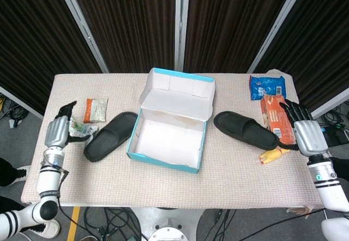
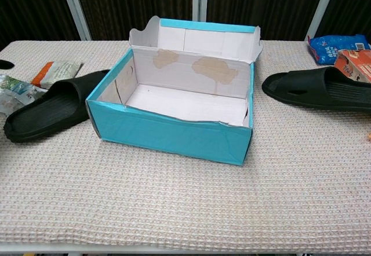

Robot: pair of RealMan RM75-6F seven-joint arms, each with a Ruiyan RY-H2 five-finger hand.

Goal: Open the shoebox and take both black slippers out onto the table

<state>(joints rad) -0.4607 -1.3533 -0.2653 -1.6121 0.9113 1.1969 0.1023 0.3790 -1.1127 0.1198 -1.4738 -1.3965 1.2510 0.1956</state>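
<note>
Nearest the robot, the left hand point(image 1: 56, 131) hangs at the edge of the tabletop point(image 1: 163, 181), fingers loosely apart and holding nothing. Just inboard of it lies a crumpled wrapper point(image 1: 79, 128), and beyond that, toward the middle, one black slipper point(image 1: 109, 136) rests flat on the woven cloth, its toe end close beside the shoebox's side wall; whether the two touch I cannot tell.

On the other side the right hand point(image 1: 307, 135) sits at the tabletop's right edge, also empty, its dark fingers point(image 1: 293, 112) spread and pointing away from the robot. Directly inboard of it lie an orange carton point(image 1: 275, 118) and a small yellow toy point(image 1: 274, 154), then the second slipper point(image 1: 245, 130), sole down, just clear of the box.

Between the two hands stands the teal shoebox point(image 2: 168, 131), lid point(image 1: 177, 94) thrown back and standing up behind it. The chest view shows only its bare white floor: nothing is left inside.

Farther back from the left hand is a small snack packet point(image 1: 96, 110); farther back from the right, a blue bag point(image 1: 266, 86) near the far corner.

From how things lie, I judge the task essentially done: box open, both slippers out. The step in hand looks like letting go and clearing off. What remains, I think, is only to draw both arms away without brushing either slipper.
</note>
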